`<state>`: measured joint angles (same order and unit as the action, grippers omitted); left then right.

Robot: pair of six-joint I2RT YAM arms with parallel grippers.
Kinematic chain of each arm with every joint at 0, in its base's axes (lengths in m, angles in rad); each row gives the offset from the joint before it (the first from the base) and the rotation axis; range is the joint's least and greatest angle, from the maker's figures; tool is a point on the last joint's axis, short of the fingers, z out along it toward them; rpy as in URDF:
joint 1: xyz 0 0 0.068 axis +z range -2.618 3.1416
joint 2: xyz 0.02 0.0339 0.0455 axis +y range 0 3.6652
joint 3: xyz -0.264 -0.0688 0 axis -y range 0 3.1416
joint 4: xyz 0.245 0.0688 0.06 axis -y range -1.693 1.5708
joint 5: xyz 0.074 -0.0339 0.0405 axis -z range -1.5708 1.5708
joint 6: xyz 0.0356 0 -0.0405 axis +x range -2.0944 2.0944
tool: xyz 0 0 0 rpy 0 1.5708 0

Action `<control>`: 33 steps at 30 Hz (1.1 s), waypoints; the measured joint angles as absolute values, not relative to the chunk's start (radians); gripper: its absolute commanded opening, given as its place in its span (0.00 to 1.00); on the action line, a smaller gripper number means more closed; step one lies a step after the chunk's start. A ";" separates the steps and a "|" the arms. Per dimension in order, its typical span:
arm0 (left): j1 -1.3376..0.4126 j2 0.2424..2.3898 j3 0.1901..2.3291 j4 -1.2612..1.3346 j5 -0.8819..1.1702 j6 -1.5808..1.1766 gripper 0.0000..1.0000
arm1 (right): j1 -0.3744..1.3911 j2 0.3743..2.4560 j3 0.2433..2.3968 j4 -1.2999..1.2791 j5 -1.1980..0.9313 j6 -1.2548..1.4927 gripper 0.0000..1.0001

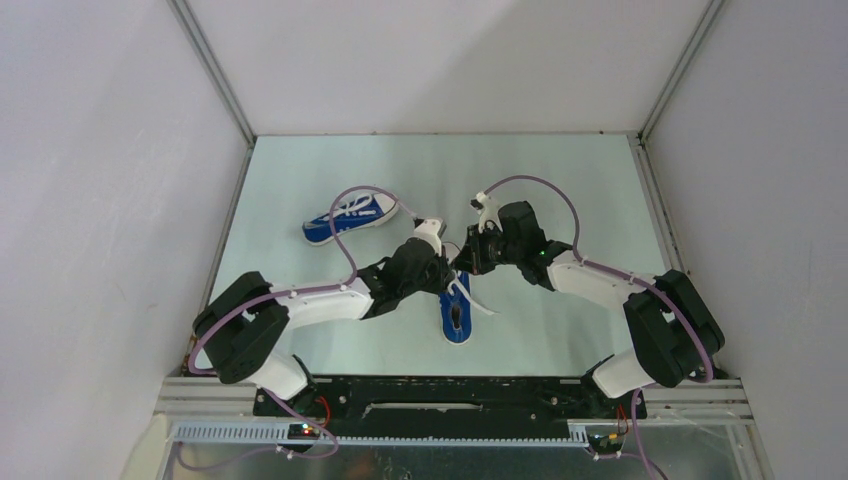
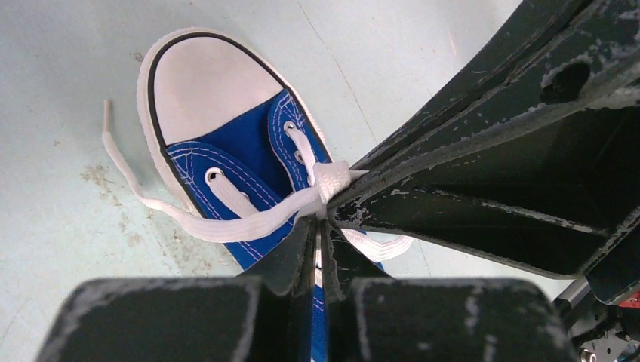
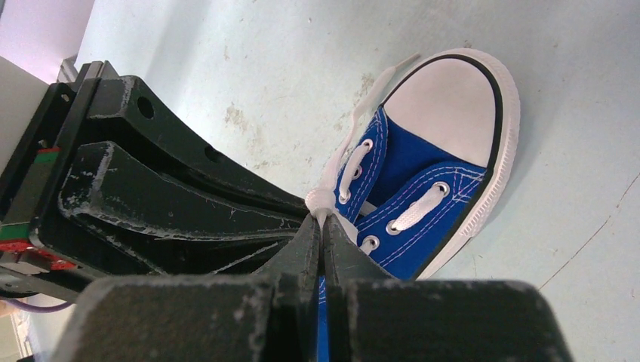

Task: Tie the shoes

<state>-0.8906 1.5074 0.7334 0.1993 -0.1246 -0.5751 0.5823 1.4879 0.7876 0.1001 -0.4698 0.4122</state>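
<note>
Blue canvas white-toed sneaker (image 1: 456,318) sits centre of the pale table (image 1: 570,190), left gripper (image 2: 321,224) and right gripper (image 3: 323,222) both pinched shut on its white lace (image 2: 241,225), no bow formed yet, second matching sneaker (image 1: 350,218) back-left looks tied, hard to tell.

Bright even light, foreground seemingly soft

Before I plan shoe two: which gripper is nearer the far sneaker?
Left: the left gripper sits between the far sneaker and the right gripper; both pinch the near sneaker's lace.
</note>
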 measured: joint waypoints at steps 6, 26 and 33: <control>-0.892 1.507 0.733 0.198 -0.131 -0.574 0.14 | 0.582 1.486 0.788 0.099 -0.469 0.412 0.00; -0.892 1.525 0.731 0.245 -0.146 -0.565 0.00 | 0.621 1.441 0.788 0.047 -0.389 0.418 0.00; -0.888 1.557 0.698 0.360 -0.130 -0.539 0.00 | 0.677 1.411 0.788 0.007 -0.252 0.457 0.00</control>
